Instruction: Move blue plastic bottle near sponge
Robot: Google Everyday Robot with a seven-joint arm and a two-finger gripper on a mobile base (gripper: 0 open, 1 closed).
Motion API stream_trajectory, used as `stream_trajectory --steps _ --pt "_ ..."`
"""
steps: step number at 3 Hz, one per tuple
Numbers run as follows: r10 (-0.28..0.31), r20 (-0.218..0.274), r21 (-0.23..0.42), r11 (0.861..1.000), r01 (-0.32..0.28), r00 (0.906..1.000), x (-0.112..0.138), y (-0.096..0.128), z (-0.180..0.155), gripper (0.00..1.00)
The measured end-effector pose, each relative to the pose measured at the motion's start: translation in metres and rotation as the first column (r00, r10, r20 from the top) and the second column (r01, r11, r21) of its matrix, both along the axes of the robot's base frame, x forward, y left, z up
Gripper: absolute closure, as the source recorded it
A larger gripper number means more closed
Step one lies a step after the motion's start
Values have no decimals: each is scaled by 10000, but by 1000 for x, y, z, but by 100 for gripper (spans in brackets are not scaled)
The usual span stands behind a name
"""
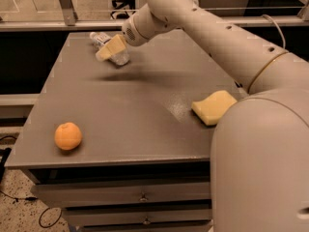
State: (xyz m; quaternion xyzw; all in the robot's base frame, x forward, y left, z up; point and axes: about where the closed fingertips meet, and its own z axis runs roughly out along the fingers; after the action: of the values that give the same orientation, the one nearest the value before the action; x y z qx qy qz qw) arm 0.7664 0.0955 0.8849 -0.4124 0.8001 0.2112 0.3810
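Note:
The blue plastic bottle [103, 41] lies on its side at the far left of the grey table [125, 105], clear with a white label. My gripper [110, 49] hangs just over its near end, its tan fingers covering part of the bottle. The pale yellow sponge [214, 107] lies flat near the table's right edge, far from the bottle.
A round orange fruit [68, 136] sits near the front left corner. My large white arm [227, 42] stretches from the lower right across the table's right side. Drawers [142, 197] are below the tabletop.

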Motion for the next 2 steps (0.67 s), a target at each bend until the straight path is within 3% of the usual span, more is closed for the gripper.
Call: stream_trajectory --steps 1,2 --pt "-125 -144 -50 9999 124 9998 9 5 -13 0" --pt "-71 30 -95 9999 72 10000 10 11 -19 16"
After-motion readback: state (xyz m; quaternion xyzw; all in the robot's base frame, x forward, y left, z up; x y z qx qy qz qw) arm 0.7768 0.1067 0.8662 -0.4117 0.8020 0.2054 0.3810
